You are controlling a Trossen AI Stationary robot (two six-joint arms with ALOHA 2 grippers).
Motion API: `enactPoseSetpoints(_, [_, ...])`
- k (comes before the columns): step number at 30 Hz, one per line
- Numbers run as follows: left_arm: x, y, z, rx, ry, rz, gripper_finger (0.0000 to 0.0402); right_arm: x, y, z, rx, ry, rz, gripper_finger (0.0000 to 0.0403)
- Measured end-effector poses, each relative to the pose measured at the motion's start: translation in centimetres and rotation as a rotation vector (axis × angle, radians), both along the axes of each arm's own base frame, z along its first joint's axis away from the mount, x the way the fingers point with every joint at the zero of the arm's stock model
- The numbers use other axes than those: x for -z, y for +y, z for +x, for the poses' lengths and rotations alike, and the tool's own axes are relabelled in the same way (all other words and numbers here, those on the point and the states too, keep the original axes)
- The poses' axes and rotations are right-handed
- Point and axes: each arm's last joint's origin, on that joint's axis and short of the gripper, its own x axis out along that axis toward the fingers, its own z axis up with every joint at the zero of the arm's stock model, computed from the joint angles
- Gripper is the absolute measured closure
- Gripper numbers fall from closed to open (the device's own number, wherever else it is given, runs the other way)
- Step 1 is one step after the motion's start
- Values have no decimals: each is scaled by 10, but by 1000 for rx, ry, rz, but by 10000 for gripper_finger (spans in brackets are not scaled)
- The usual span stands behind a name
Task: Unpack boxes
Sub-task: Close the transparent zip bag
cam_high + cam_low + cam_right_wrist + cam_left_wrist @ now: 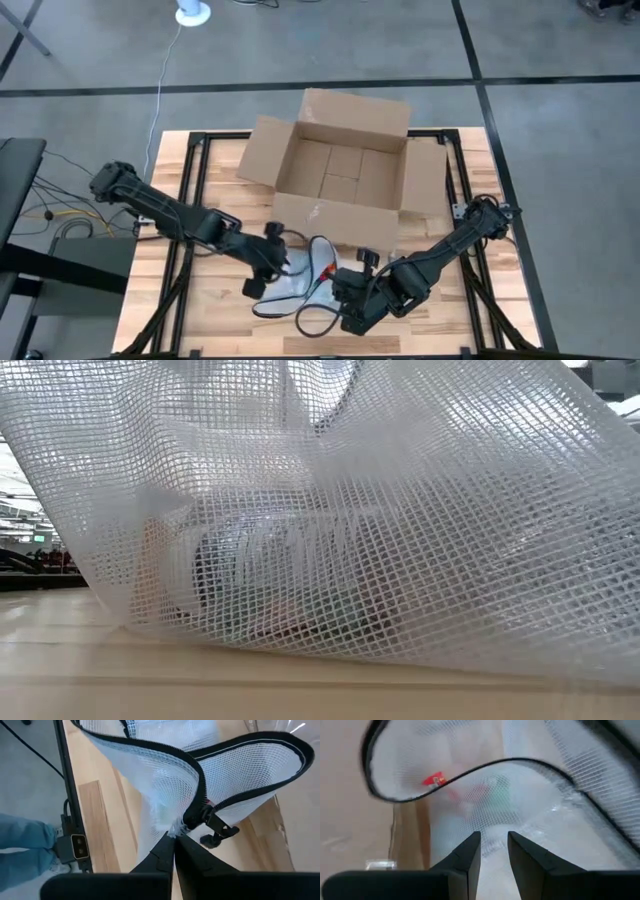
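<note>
A pale wooden table (pixel 200 310) stands on a grey concrete floor. The brown corrugated box (pixel 340 165), flaps spread open, sits at its far middle. Just before the box lies a clear mesh zip bag (pixel 300 275) with a black zipper edge. The right gripper (pixel 173 842) pinches its mesh; the left gripper (pixel 494 851), narrowly parted, hovers over it.

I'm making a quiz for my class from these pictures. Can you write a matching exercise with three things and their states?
Things:
1. cardboard box
2. mesh bag
3. right gripper

States:
A. shut on the mesh
B. flaps open, standing on the table
C. zipper open, held up between both arms

Pairs: 1-B, 2-C, 3-A
</note>
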Motion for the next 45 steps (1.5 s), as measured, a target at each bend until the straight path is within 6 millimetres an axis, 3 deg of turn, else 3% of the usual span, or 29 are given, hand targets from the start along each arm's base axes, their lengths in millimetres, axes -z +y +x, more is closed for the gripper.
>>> enactPoseSetpoints(5, [-11, -19, 21, 160, 28, 115, 319, 0, -6, 4, 30, 0, 11, 403])
enactPoseSetpoints(11, [-34, -35, 24, 220, 153, 182, 314, 0, -5, 3, 29, 4, 9, 403])
enactPoseSetpoints(16, [-27, -46, 20, 223, 238, 192, 279, 1, -7, 2, 26, 19, -4, 403])
enactPoseSetpoints(24, [-26, -69, 17, 98, 229, 124, 245, 2, -8, 0, -46, 50, -63, 403])
enactPoseSetpoints(34, [7, -92, 37, -107, 325, 101, 248, 2, -8, 0, -92, 58, -92, 403])
enactPoseSetpoints(36, [1, -96, 39, -145, 326, 61, 248, 2, -8, 0, -99, 59, -97, 403])
enactPoseSetpoints(41, [-38, -108, 37, -180, 217, -36, 248, 2, -8, -1, -115, 63, -107, 403])
enactPoseSetpoints(45, [-35, -116, 41, -192, 176, -16, 249, 2, -8, -1, -126, 64, -114, 403])
